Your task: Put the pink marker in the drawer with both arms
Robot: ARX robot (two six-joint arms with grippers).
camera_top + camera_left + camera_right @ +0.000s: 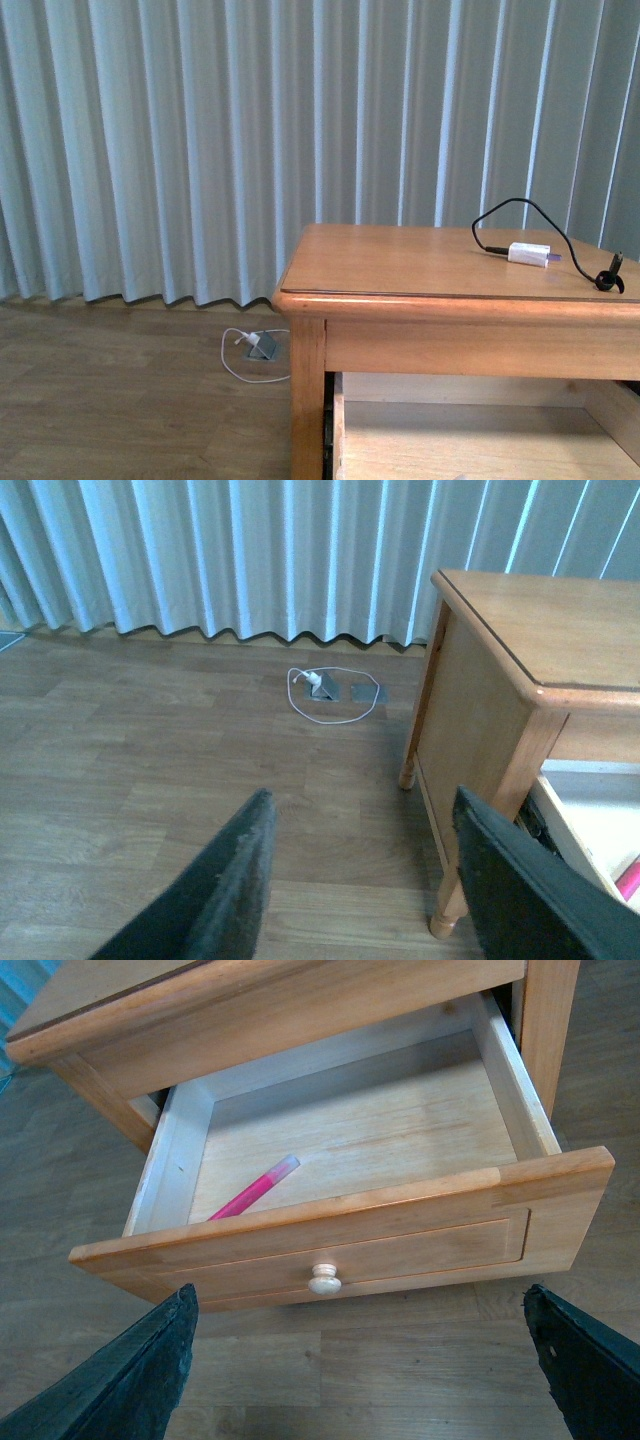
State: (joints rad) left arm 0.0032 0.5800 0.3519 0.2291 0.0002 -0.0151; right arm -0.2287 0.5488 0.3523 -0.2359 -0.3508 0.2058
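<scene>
Far left hung the pale, pleated curtain (pixel 150 150), and below it the wood-grain floor with a small grey floor socket (pixel 266 346) and a loop of white lead. My left gripper (pixel 362 802) hovered above that floor, just beside the table's corner leg. Its two flat, matt black fingers were spread wide with nothing between them.

Next came the table (pixel 400 262), honey-coloured wood with a smooth satin top and rounded edges. Under it the drawer (pixel 420 1250) stood pulled well out. Its inside was paler, unfinished board, and the front had a recessed panel and a small round knob (pixel 324 1279).

The pink marker (pixel 250 1193) lay slantwise on the drawer floor, near one side wall. It was a slim, glossy cylinder with a translucent cap, and its lower end was hidden behind the front panel.

I judged the placing itself done, since neither tool carried anything. If a step remained, it was shutting the drawer. That would call for a square, even push on the front panel so the drawer did not rack on its runners.

Further right on the tabletop sat a white charger block (pixel 528 254) with a looping black cable (pixel 520 202), both well clear of the work. My right gripper (pixel 358 1305) hung in front of the knob, fingers far apart and empty.
</scene>
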